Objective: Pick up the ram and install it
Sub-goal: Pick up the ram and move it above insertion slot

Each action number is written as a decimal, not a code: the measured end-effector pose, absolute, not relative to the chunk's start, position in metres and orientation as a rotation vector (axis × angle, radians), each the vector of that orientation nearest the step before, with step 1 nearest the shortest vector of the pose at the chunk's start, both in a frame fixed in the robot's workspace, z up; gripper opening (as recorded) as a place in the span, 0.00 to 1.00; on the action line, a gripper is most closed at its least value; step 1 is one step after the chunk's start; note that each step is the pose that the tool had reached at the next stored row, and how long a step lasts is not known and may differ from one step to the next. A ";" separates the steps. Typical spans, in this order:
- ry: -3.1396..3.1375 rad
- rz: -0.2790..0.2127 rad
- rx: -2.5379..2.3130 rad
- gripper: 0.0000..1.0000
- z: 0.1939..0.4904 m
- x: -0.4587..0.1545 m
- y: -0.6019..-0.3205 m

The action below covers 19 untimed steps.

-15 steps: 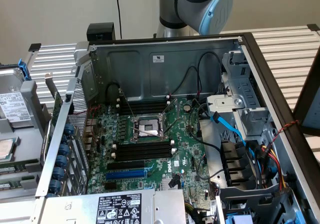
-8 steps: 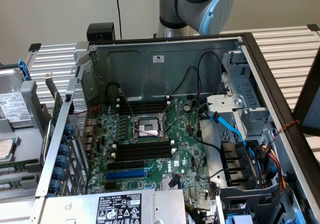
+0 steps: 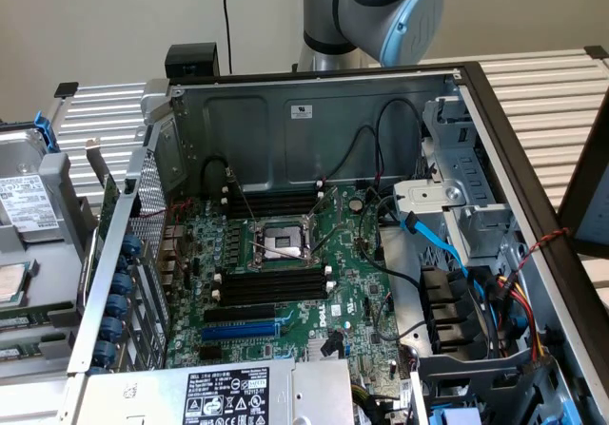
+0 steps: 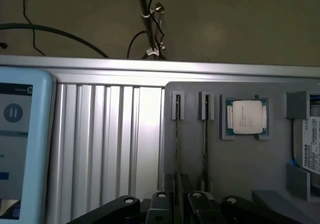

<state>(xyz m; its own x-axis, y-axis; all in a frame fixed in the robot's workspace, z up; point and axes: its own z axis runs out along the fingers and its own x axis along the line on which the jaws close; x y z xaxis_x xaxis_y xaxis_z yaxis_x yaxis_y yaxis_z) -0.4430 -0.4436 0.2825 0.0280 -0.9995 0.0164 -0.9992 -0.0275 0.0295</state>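
Note:
Two ram sticks stand on edge in narrow grooves of a grey holder: one ram and a second stick beside it. My gripper hangs over the near end of these grooves. Its black fingers stand apart, roughly either side of the first stick's line, with nothing held between them. In the exterior view the open computer case shows the motherboard with black memory slots, all without a stick in them. The robot arm's elbow rises behind the case.
The holder also carries a processor chip and a hard drive. A tablet screen lies on the ribbed metal table. Inside the case are a blue expansion slot, the processor socket and loose cables.

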 end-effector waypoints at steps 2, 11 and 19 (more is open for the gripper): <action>-2.168 -0.014 2.229 0.20 0.279 -0.442 -0.444; -2.168 -0.014 2.229 0.20 0.263 -0.443 -0.443; -2.168 -0.014 2.228 0.20 0.248 -0.459 -0.432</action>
